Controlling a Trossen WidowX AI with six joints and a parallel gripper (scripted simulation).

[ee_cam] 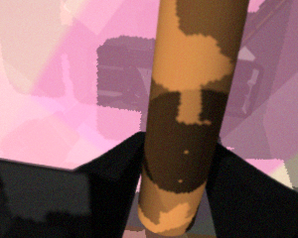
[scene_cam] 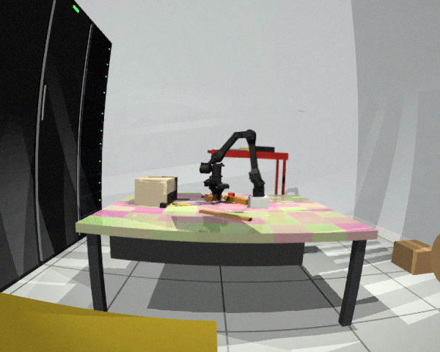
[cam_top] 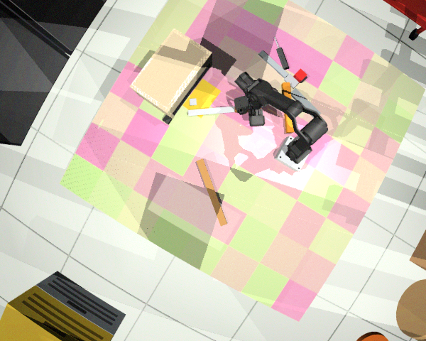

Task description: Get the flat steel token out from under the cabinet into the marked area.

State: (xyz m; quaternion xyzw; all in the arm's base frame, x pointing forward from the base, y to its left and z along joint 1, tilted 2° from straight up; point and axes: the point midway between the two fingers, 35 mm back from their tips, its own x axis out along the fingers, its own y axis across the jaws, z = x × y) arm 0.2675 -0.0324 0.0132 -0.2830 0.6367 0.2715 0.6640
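The pincer [ee_cam: 176,169] is clamped on the orange handle of a pale-shafted rod [cam_top: 211,111], which reaches toward the cabinet [cam_top: 171,69]. The steel token [cam_top: 193,101] lies on the yellow marked area [cam_top: 207,91], apparently inside it, close to the cabinet front and just beside the rod's tip. Risk: setting the rod down here could nudge the token off the mark or leave the two touching. An orange slat [cam_top: 211,191] lies well apart on the tabletop [cam_top: 264,234]. A grey bar [cam_top: 273,64] and a red block [cam_top: 300,74] crowd the space behind the arm, limiting put-down room.
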